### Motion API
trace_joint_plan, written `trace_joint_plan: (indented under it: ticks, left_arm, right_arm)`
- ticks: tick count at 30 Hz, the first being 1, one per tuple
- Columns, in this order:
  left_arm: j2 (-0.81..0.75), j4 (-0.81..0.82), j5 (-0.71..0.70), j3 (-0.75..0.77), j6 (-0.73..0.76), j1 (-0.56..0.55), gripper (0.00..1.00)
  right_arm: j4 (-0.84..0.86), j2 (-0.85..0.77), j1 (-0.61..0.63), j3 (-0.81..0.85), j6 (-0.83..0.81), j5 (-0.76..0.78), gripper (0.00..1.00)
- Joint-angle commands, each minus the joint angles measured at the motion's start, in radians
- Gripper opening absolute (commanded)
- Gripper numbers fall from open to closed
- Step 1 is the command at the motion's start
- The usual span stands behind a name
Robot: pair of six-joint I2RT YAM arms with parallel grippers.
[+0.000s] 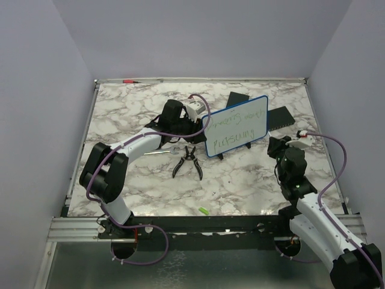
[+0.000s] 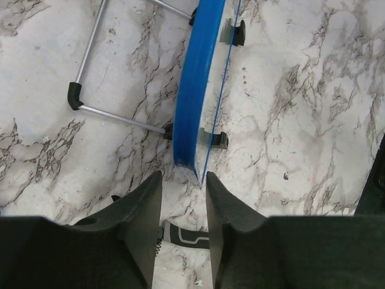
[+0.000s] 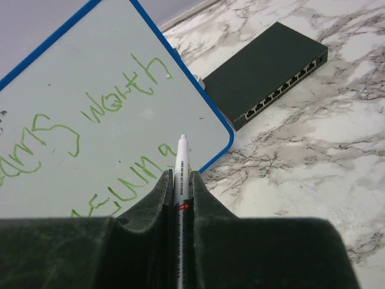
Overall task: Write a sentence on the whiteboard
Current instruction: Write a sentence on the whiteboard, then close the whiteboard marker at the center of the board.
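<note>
Well, you look nearly done: two green lines of the sentence [image 3: 117,96] fill the whiteboard [image 1: 236,126] on the tabletop [image 1: 240,180]. Your right claw [image 3: 180,178] clamps a pen [image 3: 181,158] near its corner; left claw [image 2: 183,180] gapes at its edge.

Robot lab test cell, plain grey walls [image 1: 36,90], marble-print table [image 1: 240,180], aluminium rails [image 1: 72,229], network switch [image 3: 264,72].

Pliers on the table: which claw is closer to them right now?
Left. The left claw hovers open just beyond the pliers, by the whiteboard's left edge. The right claw, gripping a pen, sits well off to their right.
</note>
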Motion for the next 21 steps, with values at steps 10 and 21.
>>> trace_joint_plan:
  ticks: [10,21]
  left_arm:
    - [-0.059,-0.065,-0.072,-0.020,0.050,-0.003,0.68]
    - [-0.309,-0.103,-0.237,-0.192,0.087,-0.003,0.79]
  right_arm:
    - [-0.060,-0.008,-0.005,-0.016,-0.007,-0.014,0.01]
    - [-0.165,-0.065,-0.005,0.005,-0.031,-0.195,0.01]
